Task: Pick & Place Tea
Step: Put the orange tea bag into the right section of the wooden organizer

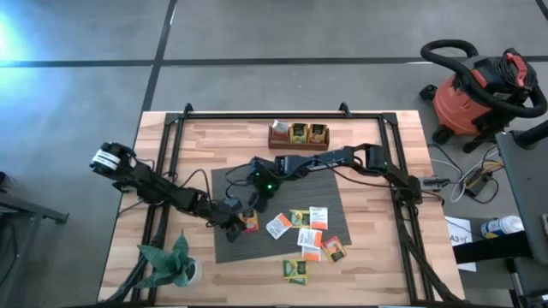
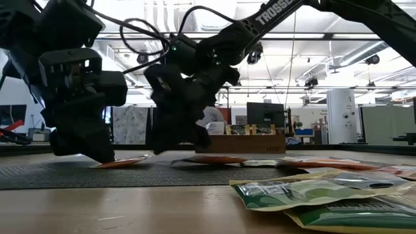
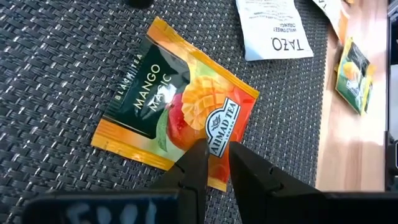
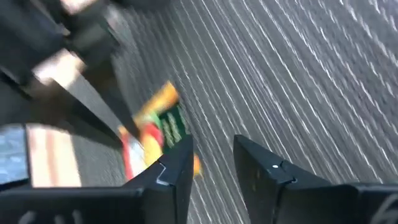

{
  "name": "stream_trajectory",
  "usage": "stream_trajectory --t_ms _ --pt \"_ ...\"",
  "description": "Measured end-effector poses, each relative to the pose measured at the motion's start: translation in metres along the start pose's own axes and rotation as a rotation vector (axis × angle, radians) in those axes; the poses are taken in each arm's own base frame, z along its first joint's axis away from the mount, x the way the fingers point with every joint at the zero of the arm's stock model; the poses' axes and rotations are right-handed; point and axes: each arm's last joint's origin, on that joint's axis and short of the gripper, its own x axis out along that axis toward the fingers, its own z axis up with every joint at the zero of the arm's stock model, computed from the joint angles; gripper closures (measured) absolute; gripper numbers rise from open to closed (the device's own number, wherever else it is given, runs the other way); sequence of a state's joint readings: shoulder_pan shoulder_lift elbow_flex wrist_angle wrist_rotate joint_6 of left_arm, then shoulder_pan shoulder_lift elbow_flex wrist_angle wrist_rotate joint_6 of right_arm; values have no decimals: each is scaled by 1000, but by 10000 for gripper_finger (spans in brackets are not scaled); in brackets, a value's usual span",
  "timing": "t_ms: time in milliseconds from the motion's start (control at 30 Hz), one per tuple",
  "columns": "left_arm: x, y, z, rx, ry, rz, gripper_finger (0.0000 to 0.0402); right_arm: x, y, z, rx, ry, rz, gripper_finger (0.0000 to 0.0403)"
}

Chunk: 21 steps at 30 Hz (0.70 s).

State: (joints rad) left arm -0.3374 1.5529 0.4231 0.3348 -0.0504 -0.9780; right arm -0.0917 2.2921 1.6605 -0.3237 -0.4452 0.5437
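Note:
The tea shows as several small flat packets. One orange and dark green packet (image 3: 174, 112) lies flat on the grey mat (image 1: 282, 192). My left gripper (image 3: 217, 158) slants down over that packet's near edge, its fingers a narrow gap apart; it is at the mat's near left (image 1: 233, 219). My right gripper (image 4: 211, 155) hangs open just above the bare mat, a little farther back (image 1: 250, 198), with nothing between its fingers. The other packets (image 1: 306, 235) lie on the mat's near right part and on the wood in front of it. My left gripper has its fingertips (image 3: 200, 155) over the near edge (image 3: 214, 177) of the orange packet, slanting down from the table's left. The packet lies flat on the mat and shows through the gap. Whether the tips touch it, I cannot tell.
A wooden box (image 1: 298, 135) with more packets stands at the far middle of the table. A potted plant (image 1: 171, 267) stands at the near left corner. A black frame rail (image 1: 274, 115) runs along the table's edges. A red vacuum (image 1: 475, 90) stands on the floor at the right.

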Motion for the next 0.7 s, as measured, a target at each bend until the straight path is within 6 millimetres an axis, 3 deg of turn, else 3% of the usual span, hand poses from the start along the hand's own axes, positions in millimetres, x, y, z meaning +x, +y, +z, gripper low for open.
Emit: stream_trajectory --t_ms 333,700 --pt "3 4 1 -2 -34 43 333 4 6 -13 2 117 37 271" --pt "3 7 5 6 -91 77 333 9 18 -10 3 30 52 271"
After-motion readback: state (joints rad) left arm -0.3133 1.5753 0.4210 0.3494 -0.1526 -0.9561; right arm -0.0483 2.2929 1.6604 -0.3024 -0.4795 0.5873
